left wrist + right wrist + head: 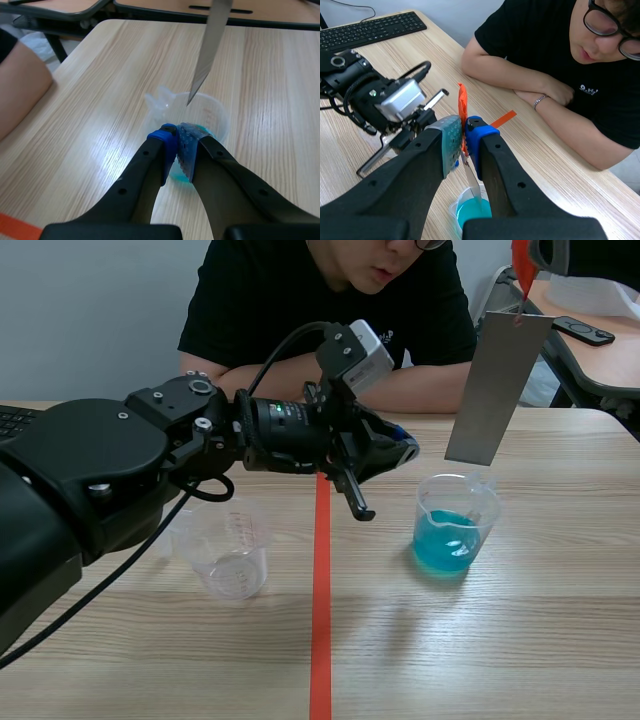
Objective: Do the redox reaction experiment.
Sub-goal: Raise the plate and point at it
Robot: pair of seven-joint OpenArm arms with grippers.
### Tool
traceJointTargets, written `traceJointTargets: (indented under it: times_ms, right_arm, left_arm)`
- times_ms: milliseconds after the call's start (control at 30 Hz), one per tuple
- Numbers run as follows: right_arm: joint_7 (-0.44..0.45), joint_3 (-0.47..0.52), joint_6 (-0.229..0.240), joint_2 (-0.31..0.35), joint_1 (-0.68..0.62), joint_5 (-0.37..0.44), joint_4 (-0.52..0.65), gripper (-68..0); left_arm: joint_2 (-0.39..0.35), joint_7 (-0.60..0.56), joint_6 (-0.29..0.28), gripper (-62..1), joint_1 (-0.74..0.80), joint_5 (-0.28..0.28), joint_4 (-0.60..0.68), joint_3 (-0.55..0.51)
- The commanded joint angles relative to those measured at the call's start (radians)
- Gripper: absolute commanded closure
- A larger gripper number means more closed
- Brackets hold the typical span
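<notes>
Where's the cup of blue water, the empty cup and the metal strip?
cup of blue water (445, 542): scene view, the liquid.
empty cup (228, 558): scene view, side wall.
metal strip (498, 388): scene view, flat middle.

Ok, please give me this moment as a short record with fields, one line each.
left gripper: shut on nothing, raised near the blue-liquid beaker
right gripper: shut on the orange holder of the metal strip, above its top end
metal strip: hangs tilted over the blue-liquid beaker, not dipped
empty beaker: upright, on the left arm's side
person: seated opposite, arms folded
</notes>
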Motion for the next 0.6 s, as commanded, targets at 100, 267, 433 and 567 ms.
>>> traceJointTargets:
  times_ms: [100,267,433,567]
  right_arm:
    - [0.018,0.005,0.008,0.005,0.014,0.021,0.005,-1.5]
    - [0.018,0.005,0.008,0.005,0.014,0.021,0.005,-1.5]
    - [0.018,0.005,0.008,0.005,0.014,0.021,0.005,-1.5]
    - [0.018,0.005,0.008,0.005,0.014,0.021,0.005,-1.5]
  left_arm:
    - [0.031,-0.005,-0.002,-3.2,-0.019,-0.013,0.021,-0.001]
    - [0.029,-0.002,-0.002,-3.2,-0.019,-0.013,0.021,-0.001]
    - [0.024,-0.002,-0.002,-3.2,-0.019,-0.013,0.021,-0.001]
    - [0.025,-0.002,-0.002,-3.2,-0.019,-0.013,0.021,-0.001]
